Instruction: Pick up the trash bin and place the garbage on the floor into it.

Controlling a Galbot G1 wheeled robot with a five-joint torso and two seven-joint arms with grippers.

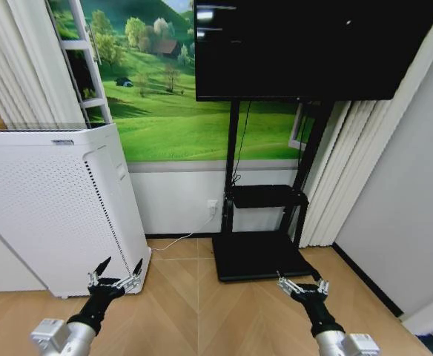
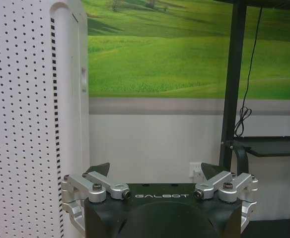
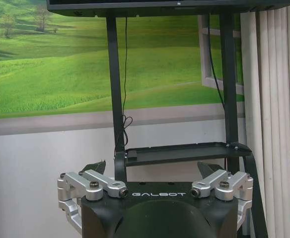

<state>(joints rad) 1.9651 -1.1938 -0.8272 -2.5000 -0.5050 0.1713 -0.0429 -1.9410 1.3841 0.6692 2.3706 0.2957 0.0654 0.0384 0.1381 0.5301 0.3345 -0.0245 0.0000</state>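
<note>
Parquet floor (image 1: 202, 311) in a chevron pattern runs up to a wall carrying a green meadow mural (image 1: 172, 111), and no bin or litter lies on the stretch of boards ahead; where the task's things sit cannot be told from here. The left gripper (image 1: 116, 268) hangs low just beside the white perforated appliance (image 1: 46, 208), fingers spread and holding nothing. The right gripper (image 1: 303, 284) hovers over the boards near the black TV stand (image 1: 265, 252), likewise spread and empty. Turning to search carries the main risk: the left arm could scrape the appliance, the right could clip the stand's base or catch the cable (image 1: 173, 241) trailing along the skirting.
</note>
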